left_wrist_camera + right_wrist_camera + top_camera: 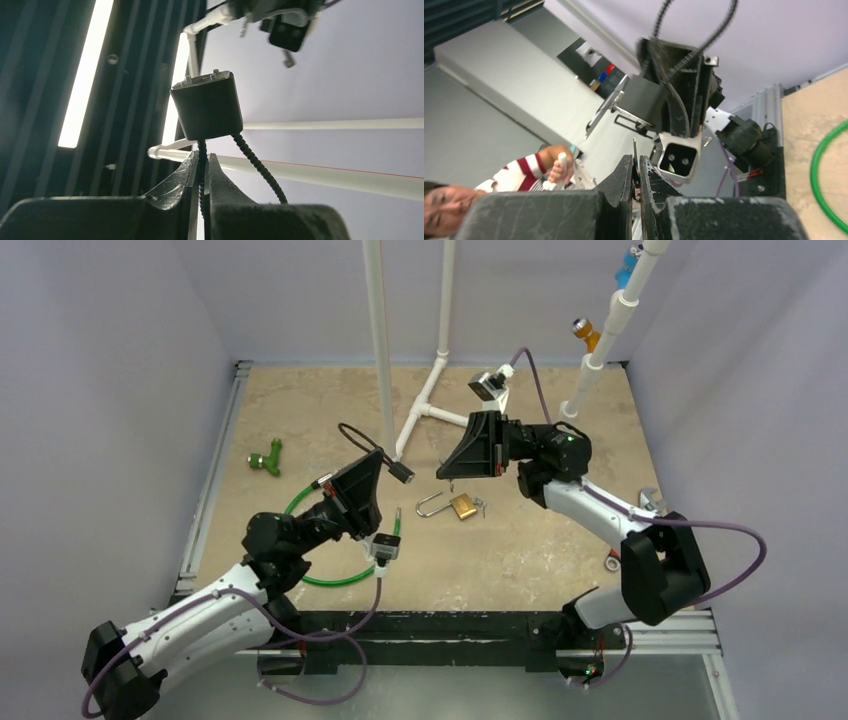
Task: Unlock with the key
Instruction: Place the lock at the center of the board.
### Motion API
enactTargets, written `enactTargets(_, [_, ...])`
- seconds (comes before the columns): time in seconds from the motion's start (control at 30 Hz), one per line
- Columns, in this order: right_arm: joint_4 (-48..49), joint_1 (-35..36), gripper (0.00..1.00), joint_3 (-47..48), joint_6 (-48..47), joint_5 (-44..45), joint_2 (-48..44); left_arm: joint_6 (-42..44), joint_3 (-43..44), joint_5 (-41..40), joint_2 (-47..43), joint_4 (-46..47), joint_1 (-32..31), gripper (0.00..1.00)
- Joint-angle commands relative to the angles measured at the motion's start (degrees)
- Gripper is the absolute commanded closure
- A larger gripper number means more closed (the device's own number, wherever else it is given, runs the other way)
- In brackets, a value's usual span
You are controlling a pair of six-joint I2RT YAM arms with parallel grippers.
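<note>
Over the middle of the table [540,570], both arms are lifted and their claws face each other, tips near but apart.

Left gripper [382,458]: jaws closed, pinching the black cable [201,147] of the lock [401,472]. The wrist view shows the cable clamped between both fingers [220,182], with the lock body just past the tips, held off the table. The cable leaves the body twice: one run goes into the grip, the other curves off to the lower right. From above it arcs in a loop up and over the claw.

Right gripper [441,474]: jaws closed on a thin metal blade, the key [634,147], seen edge-on and standing out past the tips. It points toward the lock. There is a gap between the key and the lock body, so they are not touching.

On the table below that gap lies a brass padlock [462,506], flat, with its shackle toward the left. Small keys [481,506] touch its right side. Cannot tell whether its shackle is latched.

Green cable [335,580] lies curled in a ring under the left arm. Green fitting [266,458] sits well apart at far left. White pipes [378,340] rise from the back of the table. An orange piece [585,332] and a blue one [627,265] sit on the right-hand pipe.

Right wrist view, background: a person [454,205] in a striped top, low left.
</note>
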Motion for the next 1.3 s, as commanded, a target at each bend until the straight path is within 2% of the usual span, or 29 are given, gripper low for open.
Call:
enactTargets(0.0, [-3.06, -1.32, 1.00, -6.18, -9.63, -0.60, -3.39, 4.54, -8.47, -4.18, 1.04, 5.72, 0.38, 1.00])
enactTargets(0.13, [-15.82, -3.50, 1.00, -10.96, -18.22, 0.50, -8.34, 1.74, -17.95, -6.80, 2.90, 6.04, 0.37, 1.00])
enactTargets(0.17, [-23.62, -4.15, 1.00, -11.26, -22.54, 0.72, -10.07, 1.33, -20.02, -7.02, 3.61, 6.34, 0.39, 1.00])
enactTargets(0.27, [-54.39, -5.89, 1.00, -9.34, -43.75, 3.77, -15.07, 0.21, -25.54, -7.00, 7.48, 10.16, 0.64, 1.00])
enactTargets(0.3, [-61.78, -6.10, 1.00, -8.55, -48.97, 4.78, -15.89, 0.17, -26.99, -6.81, 9.61, 12.21, 0.66, 1.00])
enactTargets(0.33, [-64.31, -6.28, 1.00, -8.67, -50.98, 4.73, -16.25, 0.14, -28.30, -6.34, 11.94, 14.50, 0.69, 1.00])
enactTargets(0.37, [-63.82, -6.54, 1.00, -9.58, -50.52, 4.47, -16.61, 0.05, -28.94, -5.89, 14.35, 17.04, 0.72, 1.00])
enactTargets(0.43, [-63.36, -7.02, 1.00, -10.94, -49.85, 4.53, -17.32, -0.28, -28.84, -5.60, 16.11, 16.47, 0.82, 1.00])
enactTargets(0.6, [-65.70, -7.46, 1.00, -12.19, -51.39, 4.77, -17.91, -0.92, -23.52, -6.47, 18.37, 18.11, 2.06, 1.00])
enactTargets(0.7, [-65.52, -7.46, 1.00, -11.83, -51.55, 4.82, -16.82, 0.96, -27.15, -6.26, 19.40, 19.38, 1.98, 1.00])
enactTargets(0.87, [-66.50, -7.52, 1.00, -10.21, -52.36, 4.62, -16.61, 2.53, -34.55, -7.88, 20.60, 13.62, 1.95, 1.00])
enactTargets(1.13, [-68.37, -8.27, 1.00, -9.76, -53.16, 5.08, -18.20, 5.38, -33.21, -6.21, 28.30, 10.79, 1.91, 0.97])
enactTargets(1.23, [-68.16, -8.82, 1.00, -9.62, -52.85, 4.82, -18.16, 7.68, -32.04, -6.35, 29.50, 6.70, 1.98, 0.90])
enactTargets(1.27, [-68.15, -8.98, 1.00, -9.56, -52.85, 4.78, -18.20, 8.10, -31.34, -6.99, 29.41, 4.71, 1.98, 0.61])
